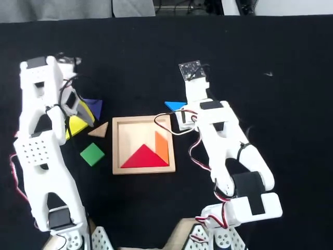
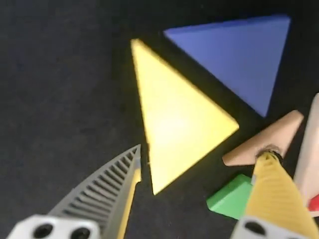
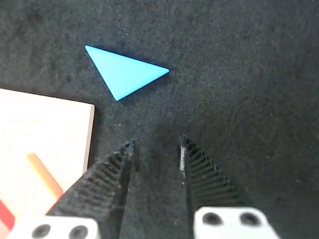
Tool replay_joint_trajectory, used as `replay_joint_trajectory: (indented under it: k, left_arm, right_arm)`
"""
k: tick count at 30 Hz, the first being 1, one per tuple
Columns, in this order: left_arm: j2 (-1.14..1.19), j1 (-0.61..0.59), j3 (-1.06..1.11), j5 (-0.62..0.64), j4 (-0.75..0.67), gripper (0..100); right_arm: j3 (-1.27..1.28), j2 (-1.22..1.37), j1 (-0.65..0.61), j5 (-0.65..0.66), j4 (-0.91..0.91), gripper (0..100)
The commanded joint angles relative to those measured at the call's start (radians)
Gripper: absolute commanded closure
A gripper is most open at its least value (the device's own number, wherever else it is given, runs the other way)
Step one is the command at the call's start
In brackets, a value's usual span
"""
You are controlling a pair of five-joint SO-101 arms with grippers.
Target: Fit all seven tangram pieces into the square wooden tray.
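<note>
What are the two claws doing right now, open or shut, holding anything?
Left gripper: open, fingers either side of the yellow triangle.
Right gripper: open, holding nothing, near the light blue triangle.

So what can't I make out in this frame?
High view: the left arm covers parts of the yellow triangle and dark blue triangle.
Left wrist view: the left end effector hides part of the green square.
Right wrist view: the edge cuts off the wooden tray.
</note>
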State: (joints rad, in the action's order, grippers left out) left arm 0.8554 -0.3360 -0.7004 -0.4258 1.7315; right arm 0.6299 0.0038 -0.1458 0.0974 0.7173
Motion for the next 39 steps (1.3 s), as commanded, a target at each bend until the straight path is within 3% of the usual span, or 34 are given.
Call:
replay_joint_trajectory:
  k: [1, 6, 15, 23, 34, 39]
  left_arm:
    - [-0.184, -0.007, -0.047, 0.071, 0.028, 65]
    - [-0.339, 0.002, 0.059, 0.169, 0.026, 65]
    - [-0.651, 0.005, 0.193, 0.339, 0.002, 66]
    - [-0.842, 0.007, 0.400, 0.413, -0.087, 88]
    - [-1.169, 0.289, 0.489, 0.311, -0.023, 88]
    - [-1.323, 0.352, 0.489, 0.311, -0.025, 88]
  right_arm:
    - [-0.012, -0.065, 0.017, 0.003, -0.008, 86.1]
    - [-0.033, -0.148, 0.081, -0.011, 0.049, 86.0]
    - [0.087, -0.565, 0.207, -0.064, 0.101, 85.8]
    - [0.259, -0.992, 0.287, -0.064, 0.098, 85.8]
    - [0.467, -1.518, 0.301, -0.072, 0.100, 86.1]
    - [0.530, -1.727, 0.296, -0.072, 0.104, 86.1]
